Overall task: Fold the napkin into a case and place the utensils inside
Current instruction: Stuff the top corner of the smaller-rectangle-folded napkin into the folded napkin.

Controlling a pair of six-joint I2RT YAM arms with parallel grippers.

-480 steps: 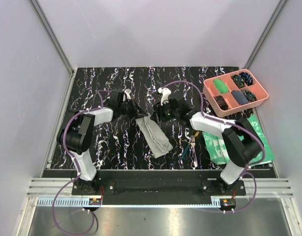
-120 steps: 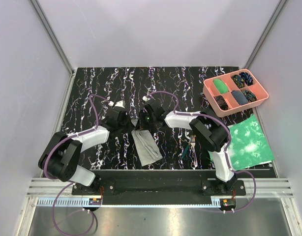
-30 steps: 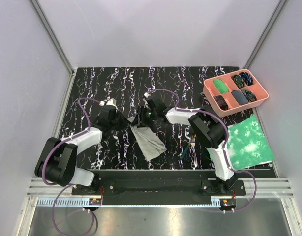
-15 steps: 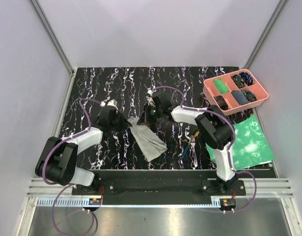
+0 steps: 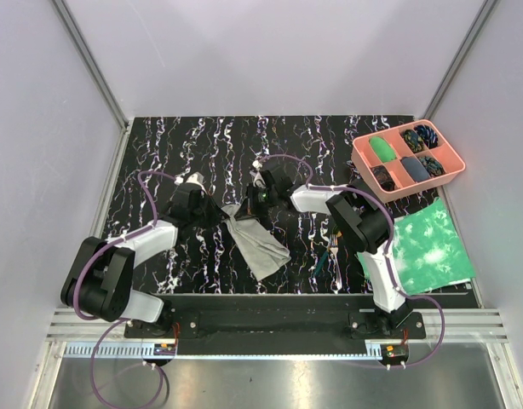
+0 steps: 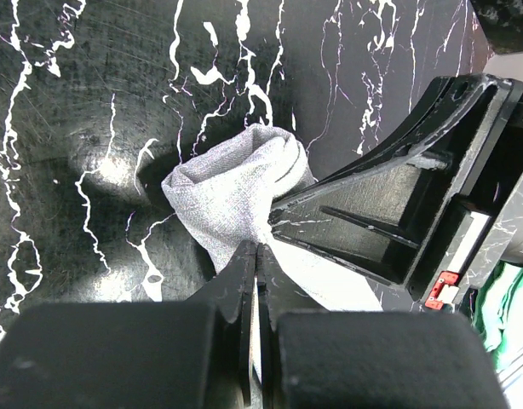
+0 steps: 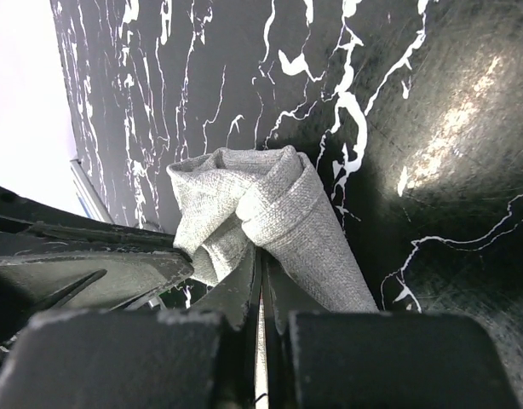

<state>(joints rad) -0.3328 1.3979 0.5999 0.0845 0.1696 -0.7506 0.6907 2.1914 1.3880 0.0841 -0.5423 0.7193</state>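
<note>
**At mid-worktop point(image 5: 159, 153): both tools nip the napkin's far end**

Folded to a narrow strip, the napkin point(image 5: 260, 244) slants from far-left to near-right, its far end bunched. On that end the left tool point(image 6: 257, 271) and right tool point(image 7: 260, 266) each pinch cloth, jaws pressed together. Folding is in hand, I'd say; next, let go of the end where it lies. The utensils point(image 5: 334, 250) lie well to the right.

Arms point(image 5: 151, 237) white/black, purple cables point(image 5: 142, 180), black jaws; red tag point(image 6: 438, 290), poss. sticker.

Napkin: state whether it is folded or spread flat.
Folded: the napkin is a narrow strip, its far end bunched, pinched by the left pincer and right pincer.
</note>
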